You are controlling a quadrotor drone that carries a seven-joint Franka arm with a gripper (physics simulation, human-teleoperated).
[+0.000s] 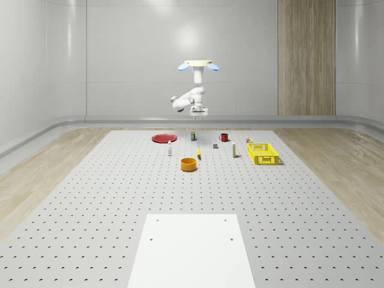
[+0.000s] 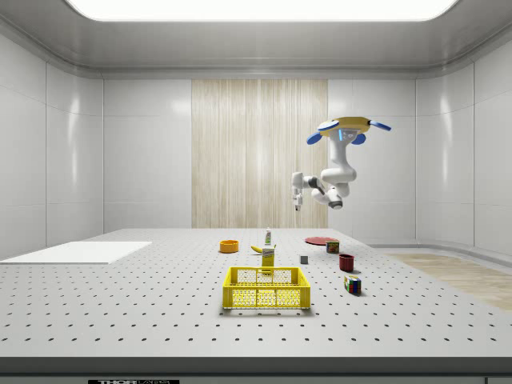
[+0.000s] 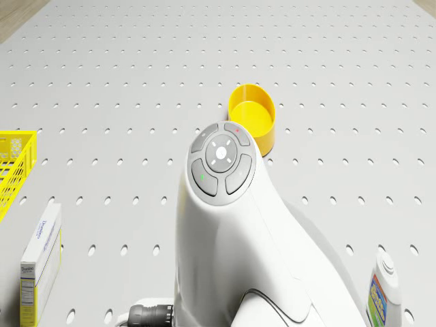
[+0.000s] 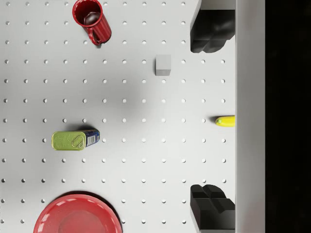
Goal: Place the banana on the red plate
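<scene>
in the whole-scene view the drone (image 1: 197,65) is seen hovering high above the far part of the perforated tabletop (image 1: 90,204), with the arm folded beneath it and the gripper (image 1: 198,112) hung well clear of everything. the banana (image 1: 198,153) lies on the tabletop below the gripper and nearer the camera, just beside the orange bowl (image 1: 189,164). the red plate (image 1: 163,138) lies flat below the gripper, toward this view's left. nothing is carried, so the height is judged to be a survey stance rather than a transport.

in the side view the drone (image 2: 349,126) is again shown aloft, and the gripper (image 2: 297,198) is pointed downward. the banana (image 2: 258,250) rests far beneath it, between the orange bowl (image 2: 229,246) and a small carton (image 2: 268,257). a yellow basket (image 2: 266,288) stands nearest the camera.

in the drone view the arm's wrist housing (image 3: 221,160) is seen from above, with the yellow-orange bowl (image 3: 253,116) just past it; a white bottle (image 3: 382,293) and a white box (image 3: 39,262) lie to either side.

in the wrist view the fingers (image 4: 212,206) are spread wide apart with nothing between them. only the tip of the banana (image 4: 225,121) is visible, level with the gap between the fingers, the rest being hidden behind the gripper body. the red plate (image 4: 77,215) sits well off to one side, with a green-topped can (image 4: 75,140), a grey cube (image 4: 163,65) and a red mug (image 4: 92,20) also apart from the gripper. the open stance is judged to be readiness for a descent on the banana, which has not yet been grasped.
</scene>
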